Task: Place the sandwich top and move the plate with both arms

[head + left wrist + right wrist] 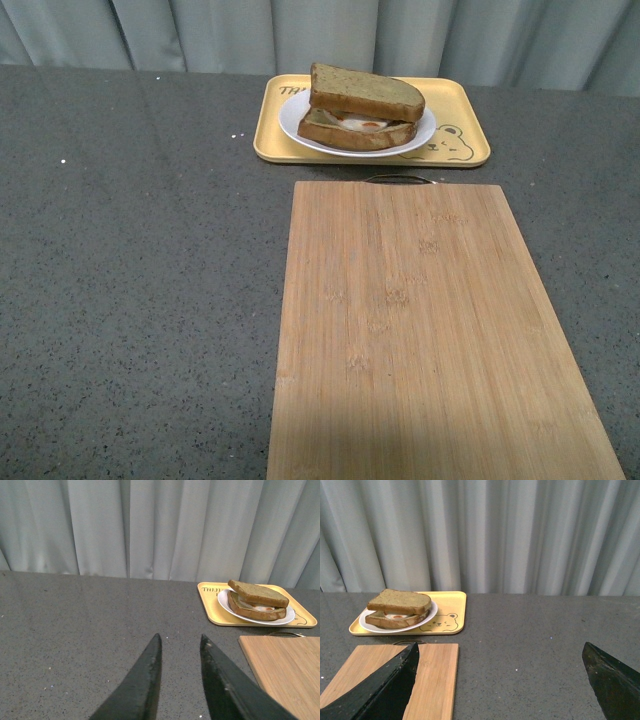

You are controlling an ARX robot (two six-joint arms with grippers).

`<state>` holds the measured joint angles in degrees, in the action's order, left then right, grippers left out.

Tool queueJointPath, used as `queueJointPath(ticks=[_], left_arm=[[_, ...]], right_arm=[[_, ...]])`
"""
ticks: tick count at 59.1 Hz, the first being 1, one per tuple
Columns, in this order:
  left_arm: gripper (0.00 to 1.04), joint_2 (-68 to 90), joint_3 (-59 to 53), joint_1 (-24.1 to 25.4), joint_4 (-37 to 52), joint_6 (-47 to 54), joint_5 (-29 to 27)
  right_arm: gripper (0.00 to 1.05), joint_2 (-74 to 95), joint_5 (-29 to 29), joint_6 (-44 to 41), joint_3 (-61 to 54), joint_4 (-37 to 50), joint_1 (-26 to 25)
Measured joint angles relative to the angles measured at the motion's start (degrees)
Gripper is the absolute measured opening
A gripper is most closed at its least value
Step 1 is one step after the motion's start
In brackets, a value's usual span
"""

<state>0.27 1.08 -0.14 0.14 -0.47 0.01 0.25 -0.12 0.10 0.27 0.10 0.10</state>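
The sandwich top (366, 92) already sits on the egg bread (352, 130), a bit crooked. Both rest on the plate (425, 133), and the plate is on the yellow tray (462, 110) at the far side of the table (130, 280). We think moving the plate is already done. It lies far ahead of both our fingers, past the wooden board (430, 330). Our left fingers (180, 647) are a little apart and hold nothing. Our right fingers (500, 652) are wide apart and empty. Neither arm looks nearer.
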Motion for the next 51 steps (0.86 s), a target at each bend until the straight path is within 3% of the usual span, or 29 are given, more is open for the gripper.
queueJointPath(ticks=[21, 51], left_arm=[[1.00, -0.02, 0.00, 0.00, 0.00, 0.04, 0.00], [0.98, -0.02, 0.00, 0.00, 0.00, 0.04, 0.00]], right_arm=[[0.95, 0.00, 0.00, 0.02, 0.00, 0.00, -0.02], [0.95, 0.00, 0.00, 0.00, 0.00, 0.00, 0.00]])
